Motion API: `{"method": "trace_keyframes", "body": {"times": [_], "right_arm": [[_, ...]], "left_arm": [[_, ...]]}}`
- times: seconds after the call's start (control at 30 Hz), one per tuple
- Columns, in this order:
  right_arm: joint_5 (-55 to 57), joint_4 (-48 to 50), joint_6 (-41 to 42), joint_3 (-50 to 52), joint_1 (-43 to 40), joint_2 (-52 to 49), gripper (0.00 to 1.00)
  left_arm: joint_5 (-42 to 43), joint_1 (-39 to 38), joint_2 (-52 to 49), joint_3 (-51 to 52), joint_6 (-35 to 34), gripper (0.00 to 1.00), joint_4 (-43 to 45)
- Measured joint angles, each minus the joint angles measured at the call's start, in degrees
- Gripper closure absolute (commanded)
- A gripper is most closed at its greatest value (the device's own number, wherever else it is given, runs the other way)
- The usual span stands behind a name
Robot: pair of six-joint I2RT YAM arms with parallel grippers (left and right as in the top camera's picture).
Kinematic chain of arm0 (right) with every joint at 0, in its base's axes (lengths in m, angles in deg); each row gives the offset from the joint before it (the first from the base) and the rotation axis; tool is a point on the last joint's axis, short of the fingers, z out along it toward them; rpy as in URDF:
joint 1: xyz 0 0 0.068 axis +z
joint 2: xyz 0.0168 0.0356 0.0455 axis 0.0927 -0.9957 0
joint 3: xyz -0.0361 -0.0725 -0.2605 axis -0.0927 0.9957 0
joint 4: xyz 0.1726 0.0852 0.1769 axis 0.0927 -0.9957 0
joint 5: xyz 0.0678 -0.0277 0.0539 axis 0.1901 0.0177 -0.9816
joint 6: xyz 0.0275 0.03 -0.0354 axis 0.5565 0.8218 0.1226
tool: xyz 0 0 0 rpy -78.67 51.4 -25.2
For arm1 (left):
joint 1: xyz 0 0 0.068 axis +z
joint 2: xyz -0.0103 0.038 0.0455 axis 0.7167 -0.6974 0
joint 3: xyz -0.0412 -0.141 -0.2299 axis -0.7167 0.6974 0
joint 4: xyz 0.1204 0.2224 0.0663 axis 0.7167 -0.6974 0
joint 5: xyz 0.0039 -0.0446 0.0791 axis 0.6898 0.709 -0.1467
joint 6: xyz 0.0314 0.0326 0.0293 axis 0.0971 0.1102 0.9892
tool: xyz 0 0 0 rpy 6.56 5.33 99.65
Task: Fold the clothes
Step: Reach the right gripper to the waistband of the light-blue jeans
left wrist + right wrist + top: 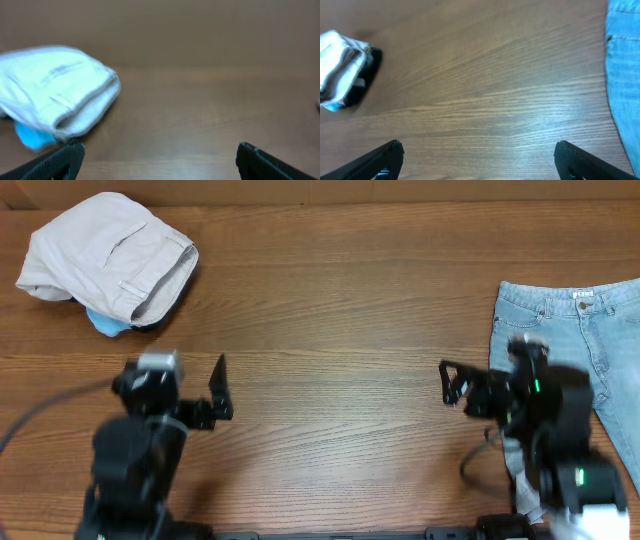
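Brown wooden table point(330, 290) bears light blue denim jeans point(590, 330) at right, folded beige khaki trousers point(110, 255) far left; left gripper point(160, 155) and right gripper point(480, 152) spread wide, empty.

Bare surface point(340, 300) stretching open across the middle between left fingers point(55, 161) and right fingers point(580, 160), both sets standing wide apart, khakis point(110, 255) bulging up in the far left corner, jeans point(575, 330) lying flat along the right edge

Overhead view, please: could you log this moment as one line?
jeans: spread unfolded, right side | left gripper: open, empty | right gripper: open, empty, left of jeans | khaki trousers: folded, far left
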Motion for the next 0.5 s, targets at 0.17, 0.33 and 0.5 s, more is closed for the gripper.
{"method": "trace_keyframes", "body": {"times": [0.17,0.33,0.5], "right_arm": [[-1.46,-2.54,-1.95,-12.13,0.0,-16.28,0.0],[2.38,0.9,-2.67,-17.44,-0.35,-26.1,0.0],[8.96,4.48,1.73,-17.9,-4.72,-36.72,0.0]], "left_arm": [[5.9,0.0,-17.81,-14.19,0.0,0.0,-11.78],[8.37,0.0,-29.7,-24.02,0.0,0.0,-17.92],[9.66,0.0,-35.32,-27.34,0.0,0.0,-19.32]]}}
